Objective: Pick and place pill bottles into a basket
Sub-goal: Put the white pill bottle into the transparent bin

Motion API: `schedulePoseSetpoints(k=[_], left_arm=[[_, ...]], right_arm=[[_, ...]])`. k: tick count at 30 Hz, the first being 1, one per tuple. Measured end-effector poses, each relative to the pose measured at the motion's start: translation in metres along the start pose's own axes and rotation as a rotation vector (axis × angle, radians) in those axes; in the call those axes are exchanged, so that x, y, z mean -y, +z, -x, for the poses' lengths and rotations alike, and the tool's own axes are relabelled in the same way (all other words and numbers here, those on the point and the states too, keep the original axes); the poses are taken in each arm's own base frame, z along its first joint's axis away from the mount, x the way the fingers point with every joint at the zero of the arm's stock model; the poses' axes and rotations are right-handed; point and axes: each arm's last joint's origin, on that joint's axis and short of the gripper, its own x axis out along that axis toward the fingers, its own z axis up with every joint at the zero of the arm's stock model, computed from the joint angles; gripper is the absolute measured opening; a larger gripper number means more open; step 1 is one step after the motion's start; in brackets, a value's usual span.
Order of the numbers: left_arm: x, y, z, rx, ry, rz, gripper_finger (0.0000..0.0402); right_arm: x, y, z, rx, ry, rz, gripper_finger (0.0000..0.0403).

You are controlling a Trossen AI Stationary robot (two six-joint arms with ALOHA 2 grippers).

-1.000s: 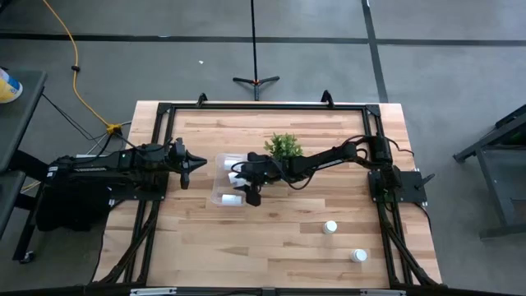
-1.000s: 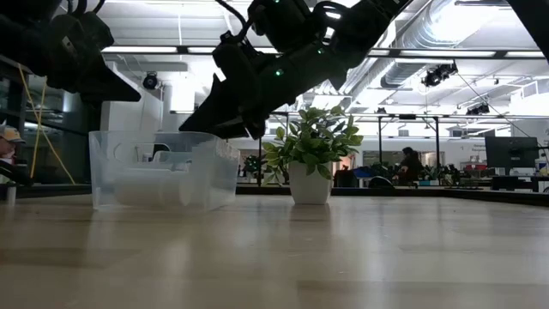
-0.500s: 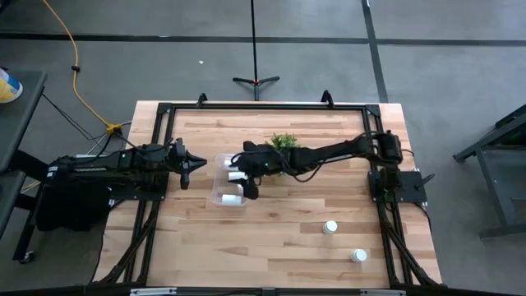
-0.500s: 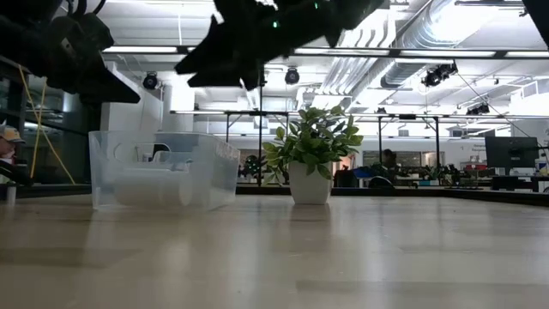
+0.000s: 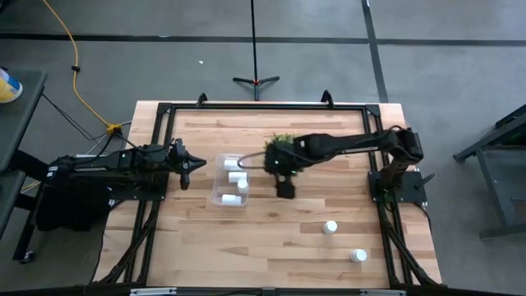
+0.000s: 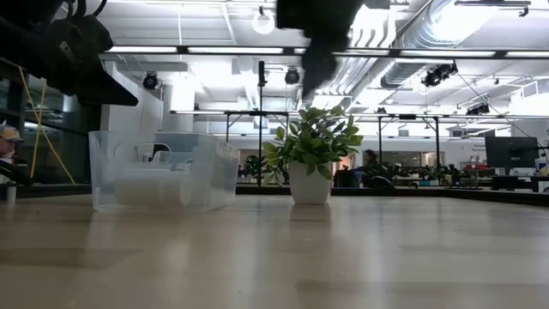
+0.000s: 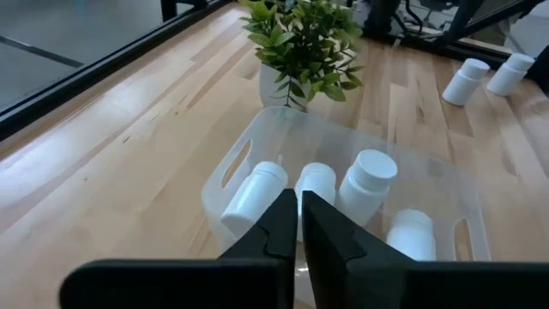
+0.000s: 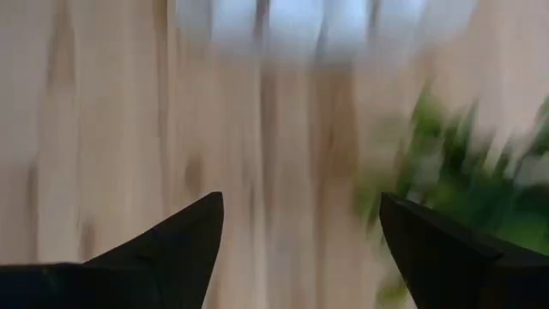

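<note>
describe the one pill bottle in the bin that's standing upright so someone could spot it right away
Find the small green plant near the table's middle; the clear basket sits right beside it. Four white pill bottles are inside. The one you want stands on its base with its round cap facing up, while the other three lie on their sides.

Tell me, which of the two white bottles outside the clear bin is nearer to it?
The pill bottle closer to the table's middle is nearer the basket. The other loose bottle sits farther off, towards the table's corner.
</note>
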Motion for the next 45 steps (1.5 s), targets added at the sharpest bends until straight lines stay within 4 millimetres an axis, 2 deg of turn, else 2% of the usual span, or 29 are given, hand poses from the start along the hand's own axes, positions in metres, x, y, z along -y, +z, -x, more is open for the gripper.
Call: schedulePoseSetpoints(k=[2, 5, 8, 15, 20, 22, 29, 35, 38, 42, 45], left_arm=[[0.000, 0.000, 0.000, 0.004, 0.017, 0.000, 0.0058], [-0.001, 0.000, 0.000, 0.009, 0.035, -0.006, 0.0031], [-0.001, 0.000, 0.000, 0.010, 0.039, -0.007, 0.0020], [-0.001, 0.000, 0.000, 0.009, 0.040, -0.007, 0.0060], [-0.001, 0.000, 0.000, 0.009, 0.041, -0.007, 0.0023], [-0.001, 0.000, 0.000, 0.009, 0.041, -0.007, 0.0020], [-0.001, 0.000, 0.000, 0.009, 0.033, -0.007, 0.0050], [-0.001, 0.000, 0.000, 0.009, 0.032, -0.022, 0.0021], [-0.001, 0.000, 0.000, 0.009, 0.031, -0.025, 0.0023], [-0.001, 0.000, 0.000, 0.009, 0.030, -0.025, 0.0052], [-0.001, 0.000, 0.000, 0.009, 0.030, -0.025, 0.0046]], right_arm=[[-0.007, -0.012, 0.006, -0.105, 0.001, -0.004, 0.0303], [-0.017, -0.027, 0.016, -0.226, -0.003, -0.020, 0.0303], [-0.030, -0.036, 0.024, -0.278, -0.003, -0.033, 0.0303], [-0.062, -0.051, 0.047, -0.294, 0.008, -0.044, 0.0303], [-0.079, -0.063, 0.062, -0.287, -0.053, -0.073, 0.0303], [-0.088, -0.067, 0.066, -0.286, -0.061, -0.090, 0.0303], [-0.128, -0.085, 0.068, -0.297, -0.042, -0.060, 0.0302], [-0.149, -0.097, 0.071, -0.251, -0.096, -0.107, 0.0302], [-0.156, -0.109, 0.062, -0.272, -0.096, -0.150, 0.0302], [-0.161, -0.128, 0.047, -0.321, -0.123, -0.162, 0.0302], [-0.161, -0.138, 0.038, -0.344, -0.147, -0.163, 0.0302]])
